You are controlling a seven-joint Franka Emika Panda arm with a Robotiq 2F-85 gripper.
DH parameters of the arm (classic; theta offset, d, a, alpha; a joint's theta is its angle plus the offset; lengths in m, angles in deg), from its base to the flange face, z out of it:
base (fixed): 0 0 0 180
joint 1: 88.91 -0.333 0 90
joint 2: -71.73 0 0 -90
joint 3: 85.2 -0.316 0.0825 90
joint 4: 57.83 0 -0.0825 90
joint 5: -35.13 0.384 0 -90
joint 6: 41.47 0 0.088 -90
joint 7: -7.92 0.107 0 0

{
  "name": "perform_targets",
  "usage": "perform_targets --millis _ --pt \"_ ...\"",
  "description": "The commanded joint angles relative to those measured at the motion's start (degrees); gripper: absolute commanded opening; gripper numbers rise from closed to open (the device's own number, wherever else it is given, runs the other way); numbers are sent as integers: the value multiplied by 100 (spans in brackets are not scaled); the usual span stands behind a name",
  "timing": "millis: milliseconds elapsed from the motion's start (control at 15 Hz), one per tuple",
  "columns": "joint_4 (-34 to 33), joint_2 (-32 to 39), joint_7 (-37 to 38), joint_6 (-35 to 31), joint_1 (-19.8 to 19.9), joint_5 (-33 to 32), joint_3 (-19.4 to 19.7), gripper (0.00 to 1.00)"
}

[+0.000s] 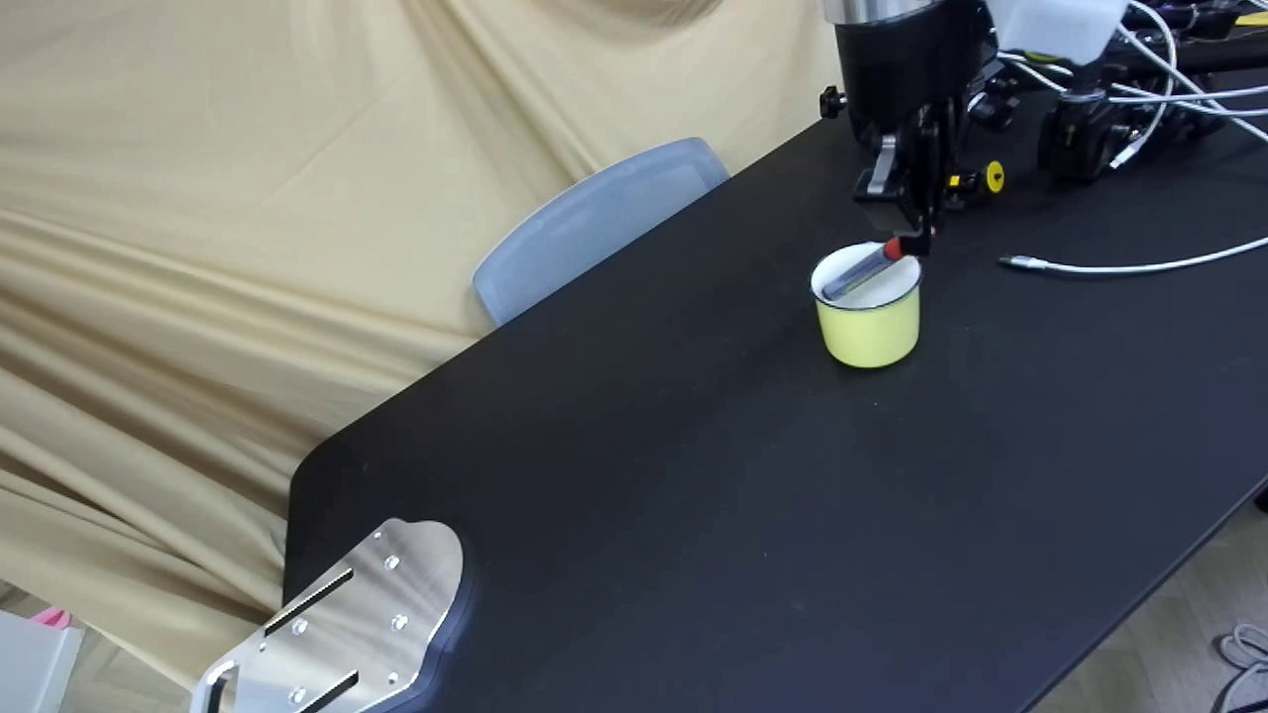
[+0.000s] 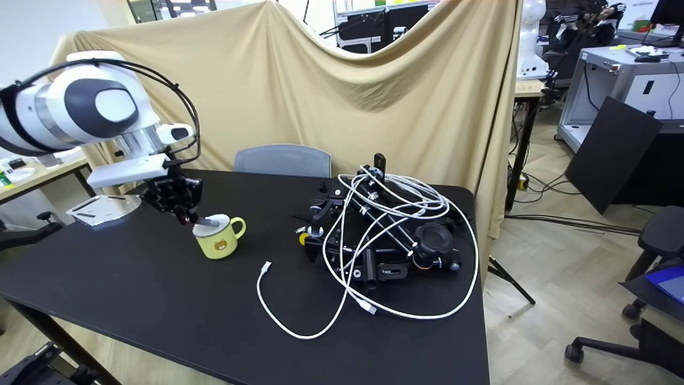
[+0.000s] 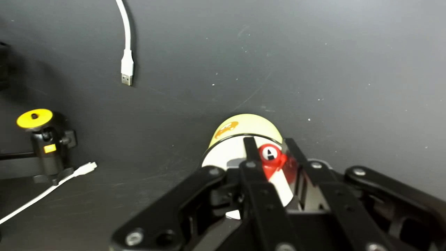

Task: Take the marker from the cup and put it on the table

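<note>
Wrist view: the tool (image 3: 270, 142) is bracketing the red end (image 3: 271, 163) of the marker (image 1: 864, 271) between two close-set fingers (image 3: 250, 150), that end filling the gap.
Tool: it is apparently gripping the marker there, judging from the filled gap; reaching and grasping are therefore looking done.
Marker: in both exterior views it is slanting, red end up at the fingertips, greyish body running down within the mouth of the cup (image 1: 869, 335); whether its lower tip is touching the white inside, I cannot tell. Lifting it wholly clear of the rim is awaiting completion.
Cup: pale yellow-green, it is standing upright beneath the marker, and in an exterior view its handle (image 2: 243, 227) is pointing away from the tool.
Bench (image 1: 634, 446): it is bearing the cup and awaiting the marker; carrying over, lowering and letting go are all lying ahead, so the job is standing, I judge, around its midpoint.
White cable (image 3: 127, 38): its plug (image 3: 127, 65) is lying on the bench near the cup but apart from it, so a set-down on that side is asking for care.
Metal plate (image 1: 357, 619): it is showing at one end of the bench, well apart from the cup.
Grey-blue chair (image 1: 604, 223): it is standing beyond the bench edge, before a hanging beige cloth (image 1: 297, 248).
</note>
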Motion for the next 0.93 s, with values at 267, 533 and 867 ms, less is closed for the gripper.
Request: perform_targets --millis 267,533,867 --pt "370 -1020 806 158 -2 -952 -190 6" --pt "236 -951 1272 42 12 -1430 -397 6" --pt "26 -574 3011 -243 29 -2115 -679 6"
